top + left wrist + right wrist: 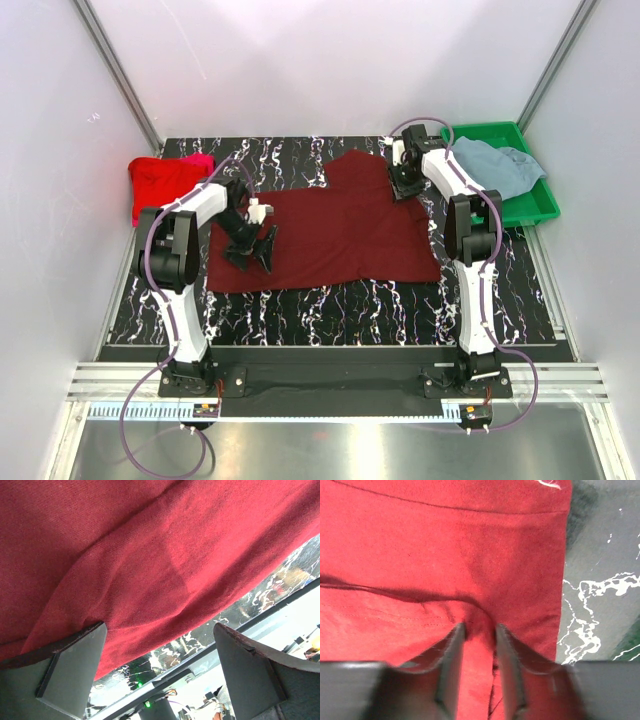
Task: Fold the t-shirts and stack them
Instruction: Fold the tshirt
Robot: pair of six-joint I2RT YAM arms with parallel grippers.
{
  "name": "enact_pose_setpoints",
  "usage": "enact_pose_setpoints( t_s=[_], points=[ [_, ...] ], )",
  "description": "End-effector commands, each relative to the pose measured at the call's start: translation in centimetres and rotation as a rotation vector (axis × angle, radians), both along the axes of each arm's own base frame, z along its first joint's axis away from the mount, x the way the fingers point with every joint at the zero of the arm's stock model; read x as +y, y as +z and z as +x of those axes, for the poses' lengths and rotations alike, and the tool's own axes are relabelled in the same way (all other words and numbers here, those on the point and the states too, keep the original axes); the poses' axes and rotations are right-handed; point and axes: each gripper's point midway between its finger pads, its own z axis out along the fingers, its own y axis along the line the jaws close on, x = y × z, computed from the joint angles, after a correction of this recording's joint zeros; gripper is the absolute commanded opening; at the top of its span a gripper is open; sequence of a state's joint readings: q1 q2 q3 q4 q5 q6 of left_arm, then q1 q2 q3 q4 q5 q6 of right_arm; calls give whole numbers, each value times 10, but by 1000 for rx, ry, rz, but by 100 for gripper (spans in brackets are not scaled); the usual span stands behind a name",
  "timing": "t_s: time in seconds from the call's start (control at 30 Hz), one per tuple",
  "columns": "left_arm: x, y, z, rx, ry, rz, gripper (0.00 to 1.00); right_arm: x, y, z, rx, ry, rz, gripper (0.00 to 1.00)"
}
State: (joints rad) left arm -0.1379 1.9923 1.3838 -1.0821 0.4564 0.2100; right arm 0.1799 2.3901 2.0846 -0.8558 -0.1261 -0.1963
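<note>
A dark maroon t-shirt (330,235) lies spread flat on the black marbled table. My left gripper (257,250) is open and empty over the shirt's left part. In the left wrist view the gripper (160,645) has its fingers (75,665) wide apart above the shirt's edge (150,570). My right gripper (405,182) is at the shirt's far right sleeve. In the right wrist view that gripper (480,630) is shut on a pinched fold of the maroon cloth (445,545). A bright red shirt (160,185) and a pink one (198,160) lie bunched at the far left. A grey-blue shirt (495,165) lies in the tray.
A green plastic tray (530,212) stands at the far right corner. White walls with metal posts enclose the table on three sides. A metal rail runs along the table's near edge (210,645).
</note>
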Motion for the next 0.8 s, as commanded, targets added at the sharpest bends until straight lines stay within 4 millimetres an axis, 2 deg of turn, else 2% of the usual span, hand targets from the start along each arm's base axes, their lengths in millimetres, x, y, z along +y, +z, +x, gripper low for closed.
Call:
enact_pose_setpoints(
  t_s=[0.0,0.1,0.2,0.23,0.27,0.3,0.33,0.4,0.47,0.5,0.57,0.63,0.77],
  points=[
    [0,-13,-1,-9,-37,15,99,0,31,18,-98,-11,31,51],
    [0,-13,1,-17,-38,19,99,-9,34,24,-125,-44,-12,59],
    [-1,4,17,-96,-37,2,99,-14,65,33,-205,-63,-26,61],
    [0,13,25,-130,-20,6,99,-14,88,34,-255,-65,-17,61],
    [1,27,40,-177,-4,1,99,-13,101,34,-290,-63,-8,62],
    [1,36,42,-178,5,-13,99,-10,118,40,-352,-53,11,62],
    [-2,45,48,-189,15,-55,99,-9,134,33,-387,-43,27,63],
    [7,50,61,-214,54,-34,99,1,142,26,-406,-6,86,64],
    [15,44,62,-185,102,-49,99,11,134,12,-348,21,139,63],
    [19,39,64,-182,115,-46,99,23,127,0,-285,39,200,63],
    [30,24,66,-162,144,-2,99,31,109,-8,-206,29,251,62],
    [33,14,67,-127,141,7,99,39,89,-18,-120,0,299,62],
    [39,9,87,-154,140,30,99,49,67,-28,-51,31,328,61]
  ],
)
